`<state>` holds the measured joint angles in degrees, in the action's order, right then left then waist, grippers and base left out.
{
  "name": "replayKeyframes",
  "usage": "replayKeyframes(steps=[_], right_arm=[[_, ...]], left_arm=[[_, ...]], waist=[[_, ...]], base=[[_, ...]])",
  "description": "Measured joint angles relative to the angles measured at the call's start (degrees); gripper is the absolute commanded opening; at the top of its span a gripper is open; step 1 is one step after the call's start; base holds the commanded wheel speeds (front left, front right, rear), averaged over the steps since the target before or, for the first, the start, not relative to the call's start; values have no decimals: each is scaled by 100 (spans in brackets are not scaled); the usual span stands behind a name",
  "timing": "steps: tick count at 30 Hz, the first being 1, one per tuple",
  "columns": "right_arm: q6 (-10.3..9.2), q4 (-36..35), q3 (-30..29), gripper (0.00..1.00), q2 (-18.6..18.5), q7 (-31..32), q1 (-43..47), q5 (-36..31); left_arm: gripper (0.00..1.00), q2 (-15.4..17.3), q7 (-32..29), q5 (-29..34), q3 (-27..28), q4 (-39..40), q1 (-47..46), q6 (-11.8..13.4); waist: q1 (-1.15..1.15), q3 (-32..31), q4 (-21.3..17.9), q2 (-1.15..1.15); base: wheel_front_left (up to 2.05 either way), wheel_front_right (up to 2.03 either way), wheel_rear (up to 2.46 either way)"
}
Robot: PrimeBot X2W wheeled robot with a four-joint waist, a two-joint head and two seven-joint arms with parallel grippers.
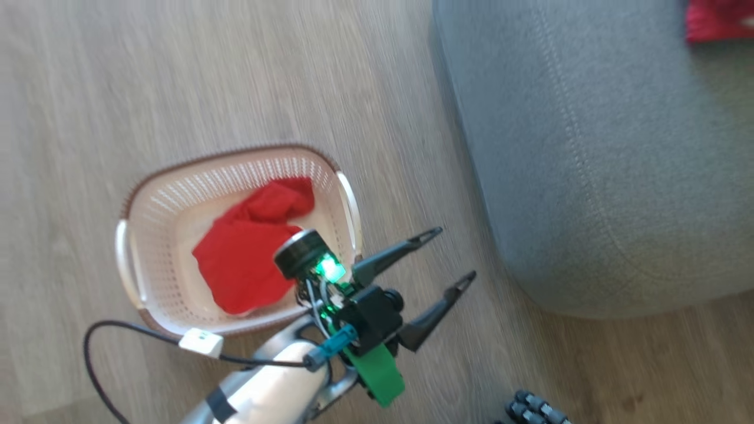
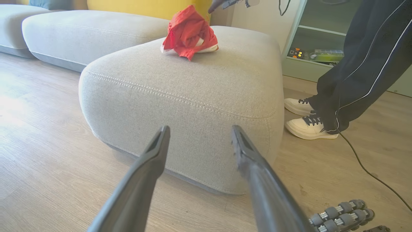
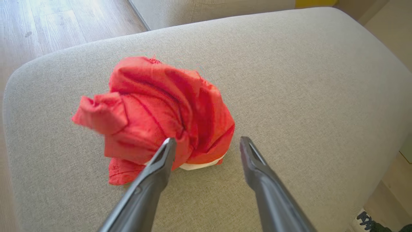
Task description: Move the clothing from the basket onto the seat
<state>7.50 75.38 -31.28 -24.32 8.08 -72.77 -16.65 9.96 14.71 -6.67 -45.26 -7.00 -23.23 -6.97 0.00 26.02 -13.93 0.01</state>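
Jaws both gape empty; one garment point(image 3: 167, 116) sits on the seat point(image 3: 289, 80) (second garment point(image 1: 247, 253) in the basket point(image 1: 159, 227)).

- seat point(image 2: 180, 93): grey woven cloth, matt, slightly rough
- basket point(image 1: 154, 235): cream perforated plastic, smooth; brown woven-look rim
- clothing point(image 1: 247, 259): soft red cloth, matt, creased
- floor point(image 2: 48, 154): wood-grain planks, low sheen

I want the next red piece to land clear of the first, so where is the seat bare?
The seat is bare nearly everywhere: the broad stretch right of the garment in the right wrist view, and the front along the seam. It is crowded only where that garment lies.
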Motion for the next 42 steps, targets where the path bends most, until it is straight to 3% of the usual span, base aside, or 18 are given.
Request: replayKeyframes(steps=[8, 21, 24, 31, 33, 34, 38, 42], right_arm=[[0, 33, 469, 100, -54, 34, 319, 545], [0, -62, 2025, 100, -282, -1270, 633, 1603], [0, -350, 2339, 100, -190, -1674, 772, 2178], [0, -1909, 3619, 100, 62, -2022, 1597, 3637], [0, -2524, 3908, 100, 47, -2070, 1996, 4080], [0, -3114, 4139, 100, -1, -2114, 2398, 4451], [0, -4167, 4383, 100, -113, -2181, 3210, 4897], [0, -5058, 4474, 100, -104, -2231, 3946, 4924]], left_arm=[[100, -355, 0, -41, 93, -129, 280, -44], [100, -619, 0, -42, 661, -181, 911, -46], [100, -623, 0, -42, 884, -170, 1016, -44], [100, -646, 0, -143, 1578, -64, 1410, 89], [100, -649, 0, -169, 1839, -23, 1489, 222], [100, -664, 0, -447, 2179, 119, 1550, 433], [100, -669, 0, -414, 2652, 253, 1551, 727], [100, -680, 0, -277, 2914, 264, 1597, 913]], waist=[[0, -897, 141, 0], [0, -2076, 361, 0], [0, -2271, 458, 0], [0, -2562, 688, 0], [0, -2603, 757, 0], [0, -2631, 829, 0], [0, -2673, 990, 0], [0, -2671, 1168, 0]], base=[[0, 0, 0], [0, 0, 0], [0, 0, 0], [0, 0, 0], [0, 0, 0], [0, 0, 0], [0, 0, 0], [0, 0, 0]])
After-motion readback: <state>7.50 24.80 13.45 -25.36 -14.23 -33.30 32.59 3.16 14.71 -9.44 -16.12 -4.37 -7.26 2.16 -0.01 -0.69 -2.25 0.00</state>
